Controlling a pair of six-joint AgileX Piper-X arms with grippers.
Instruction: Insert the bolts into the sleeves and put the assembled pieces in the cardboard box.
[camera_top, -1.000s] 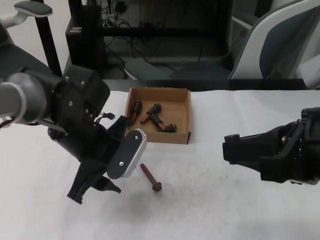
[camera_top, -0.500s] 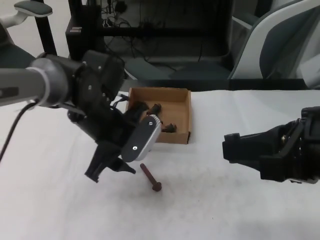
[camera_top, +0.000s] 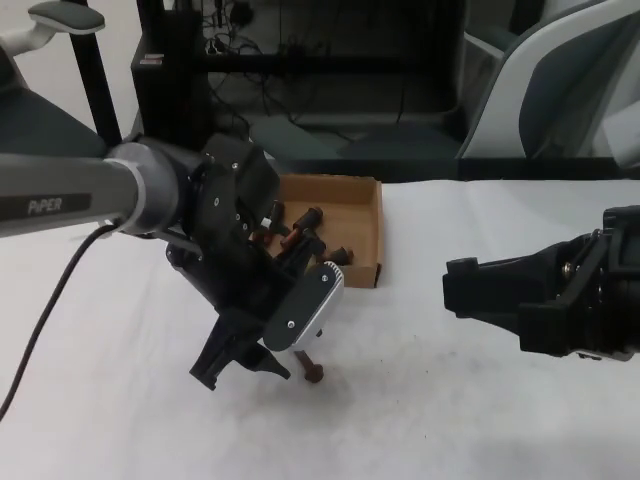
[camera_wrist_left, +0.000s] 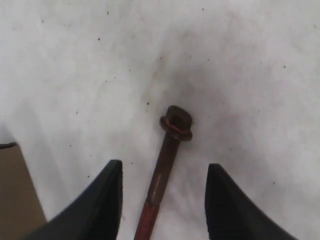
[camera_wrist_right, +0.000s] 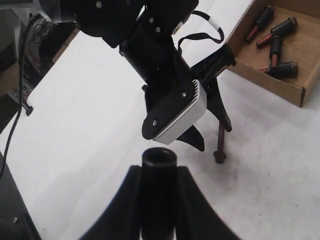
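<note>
White cloth (camera_top: 110, 340) covers your bench, and on it the loose bolt (camera_wrist_left: 161, 175) lies near the cardboard box (camera_top: 378, 238), which holds several assembled pieces (camera_wrist_right: 276, 49). Your left gripper (camera_wrist_left: 164, 166) hangs over that bolt with its fingers spread, one on each side of the shank. Your right gripper (camera_wrist_right: 159, 175), well apart from it, is clamped on a black sleeve (camera_wrist_right: 159, 161), whose hollow end sticks out past the fingertips.
</note>
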